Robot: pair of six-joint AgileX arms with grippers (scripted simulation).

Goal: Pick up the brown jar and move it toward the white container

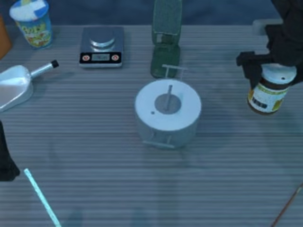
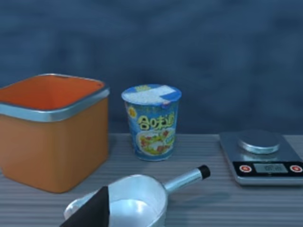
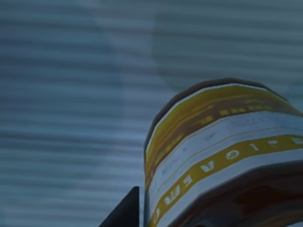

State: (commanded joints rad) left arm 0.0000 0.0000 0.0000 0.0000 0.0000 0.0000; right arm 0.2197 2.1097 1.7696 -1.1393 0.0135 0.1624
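Over the striped surface (image 1: 94, 156) my right tool (image 1: 272, 66) clamps the brown jar (image 1: 268, 94) by its lid, keeping it upright for carrying toward the white container (image 1: 168, 113), well apart.

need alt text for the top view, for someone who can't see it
At the table's right side, the right hand grips the brown jar by its white lid, to the right of the white container at the centre. Along the far edge stand a printed cup, a scale and a green object, with a metal scoop at the left.
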